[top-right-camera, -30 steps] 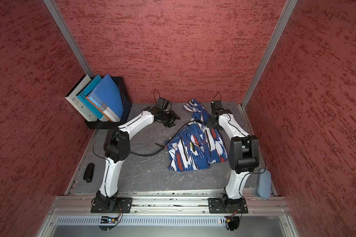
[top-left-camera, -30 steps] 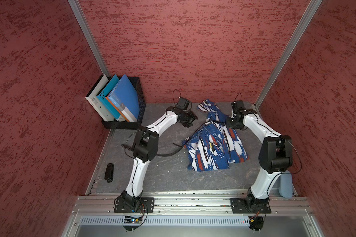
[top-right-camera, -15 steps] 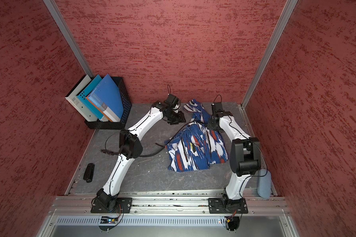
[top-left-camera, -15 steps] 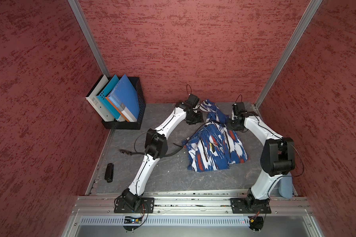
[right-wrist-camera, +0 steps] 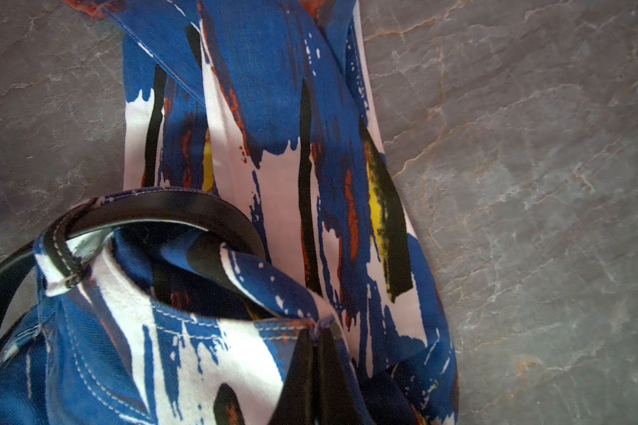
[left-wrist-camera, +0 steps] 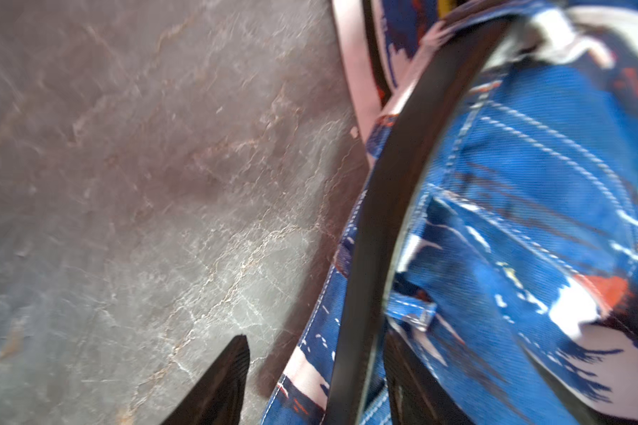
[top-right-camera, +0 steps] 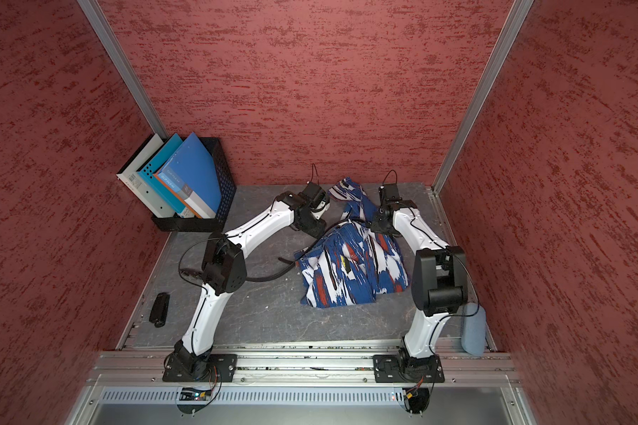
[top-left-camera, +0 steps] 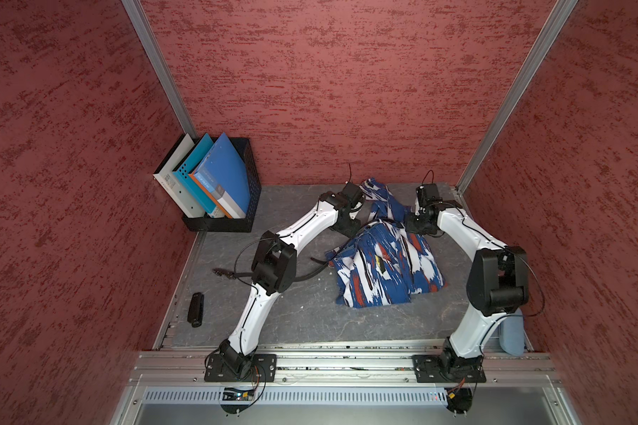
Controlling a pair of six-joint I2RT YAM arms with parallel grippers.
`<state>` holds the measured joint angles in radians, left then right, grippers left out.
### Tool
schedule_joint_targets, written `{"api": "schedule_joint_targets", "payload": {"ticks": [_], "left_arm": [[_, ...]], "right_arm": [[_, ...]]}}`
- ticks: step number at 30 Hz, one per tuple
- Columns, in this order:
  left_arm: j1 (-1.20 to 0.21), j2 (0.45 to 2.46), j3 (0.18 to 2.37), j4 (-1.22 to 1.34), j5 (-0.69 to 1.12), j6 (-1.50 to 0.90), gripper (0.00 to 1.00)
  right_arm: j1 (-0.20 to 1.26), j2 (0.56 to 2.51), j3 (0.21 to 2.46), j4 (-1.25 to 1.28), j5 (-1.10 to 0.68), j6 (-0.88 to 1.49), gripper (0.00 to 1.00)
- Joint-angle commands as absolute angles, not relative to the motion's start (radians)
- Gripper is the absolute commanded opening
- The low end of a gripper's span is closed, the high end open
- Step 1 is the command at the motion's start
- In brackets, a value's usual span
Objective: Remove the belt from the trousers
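Trousers (top-left-camera: 380,272) waistband pinched by right claw (right-wrist-camera: 314,340), near surface (top-left-camera: 310,320) far edge. Belt (left-wrist-camera: 380,228) straddled by spread left claw (left-wrist-camera: 315,344), threaded through loop (right-wrist-camera: 61,254), tail laid toward left edge.

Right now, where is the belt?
In both top views the belt trails from the trousers toward the robot's left, partly behind the left arm.

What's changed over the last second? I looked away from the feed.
The left gripper shifted slightly and turned its wrist beside the trousers and now sits open astride the belt at the waistband, gripping nothing. The right gripper stays shut on the trousers. The trousers and the belt's loose tail have not visibly shifted.
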<state>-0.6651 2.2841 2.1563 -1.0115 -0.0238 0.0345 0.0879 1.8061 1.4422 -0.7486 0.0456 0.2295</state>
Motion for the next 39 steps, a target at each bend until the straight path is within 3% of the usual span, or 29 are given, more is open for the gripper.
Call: {"api": "schedule_joint_targets", "payload": {"ticks": [1, 21, 22, 24, 25, 31, 39], "left_arm": [[-0.679, 2.247, 2.171, -0.969, -0.069, 0.08, 0.61], [-0.721, 2.433, 2.225, -0.968, -0.118, 0.012, 0.5], [-0.721, 2.434, 2.222, -0.968, -0.132, 0.009, 0.45], [-0.718, 2.439, 2.22, -0.969, -0.171, 0.005, 0.07], [-0.717, 2.438, 2.22, -0.969, -0.194, 0.001, 0.0], [-0.711, 2.354, 2.256, -0.998, -0.283, 0.002, 0.0], [-0.608, 2.07, 2.391, -1.153, -0.387, -0.009, 0.0]], "right_arm": [[0.084, 1.789, 1.427, -0.736, 0.027, 0.247, 0.0], [0.084, 1.78, 1.457, -0.759, 0.041, 0.224, 0.0], [0.084, 1.781, 1.457, -0.759, 0.039, 0.224, 0.0], [0.084, 1.784, 1.459, -0.761, 0.036, 0.222, 0.0], [0.084, 1.785, 1.46, -0.762, 0.035, 0.22, 0.0], [0.084, 1.788, 1.453, -0.754, 0.035, 0.227, 0.0], [0.084, 1.806, 1.439, -0.728, 0.012, 0.253, 0.0]]}}
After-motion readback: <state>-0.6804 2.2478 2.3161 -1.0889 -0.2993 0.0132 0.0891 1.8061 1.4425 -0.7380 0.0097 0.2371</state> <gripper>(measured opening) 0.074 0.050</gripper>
